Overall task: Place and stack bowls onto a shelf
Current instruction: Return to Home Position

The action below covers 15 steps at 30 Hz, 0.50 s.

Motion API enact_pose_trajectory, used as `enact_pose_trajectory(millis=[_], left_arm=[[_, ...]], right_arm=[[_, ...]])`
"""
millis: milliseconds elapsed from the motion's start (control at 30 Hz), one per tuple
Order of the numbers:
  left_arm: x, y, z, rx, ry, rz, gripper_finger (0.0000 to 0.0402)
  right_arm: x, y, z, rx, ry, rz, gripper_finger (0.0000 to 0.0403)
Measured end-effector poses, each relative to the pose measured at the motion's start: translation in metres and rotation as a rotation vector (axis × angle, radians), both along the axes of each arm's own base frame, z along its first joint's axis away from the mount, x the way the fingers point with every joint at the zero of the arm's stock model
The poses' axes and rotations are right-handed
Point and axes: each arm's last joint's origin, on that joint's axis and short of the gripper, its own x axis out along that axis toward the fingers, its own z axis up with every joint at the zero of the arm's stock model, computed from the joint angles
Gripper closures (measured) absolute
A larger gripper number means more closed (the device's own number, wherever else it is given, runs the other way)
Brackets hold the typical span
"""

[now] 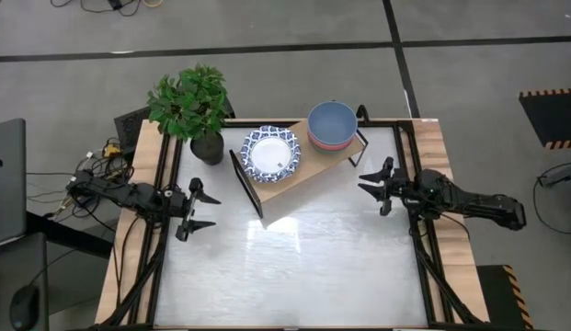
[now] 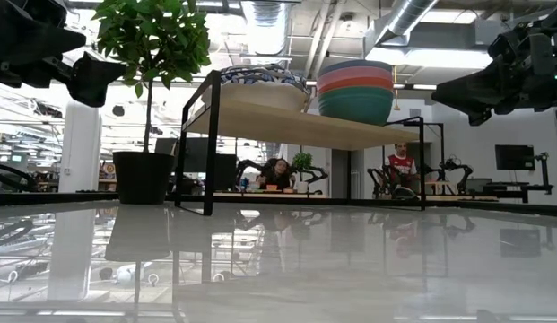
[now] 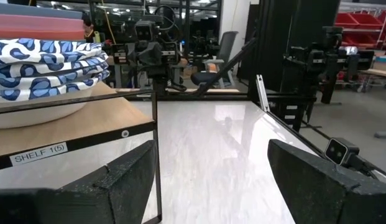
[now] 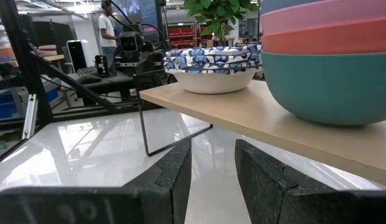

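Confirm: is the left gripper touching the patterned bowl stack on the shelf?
Apart. The high view shows the left gripper off the shelf, bare tabletop between it and the patterned bowl stack.

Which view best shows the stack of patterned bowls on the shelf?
The right wrist view: the whole patterned stack shows side-on on the shelf, its layered rims distinct. The left wrist view is nearer but crops the stack. The high view shows only the top bowl; the low view sees the stack from below.
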Motion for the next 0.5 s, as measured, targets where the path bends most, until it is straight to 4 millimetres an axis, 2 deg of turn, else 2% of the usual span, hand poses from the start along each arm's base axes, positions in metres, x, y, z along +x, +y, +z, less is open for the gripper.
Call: enact_pose_trajectory(millis=[500], left_arm=[[0.0000,0.0000,0.0001,-0.034,0.004,-0.002,0.0109]], right_arm=[[0.0000,0.0000,0.0000,0.001,0.000,0.001,0.0253]])
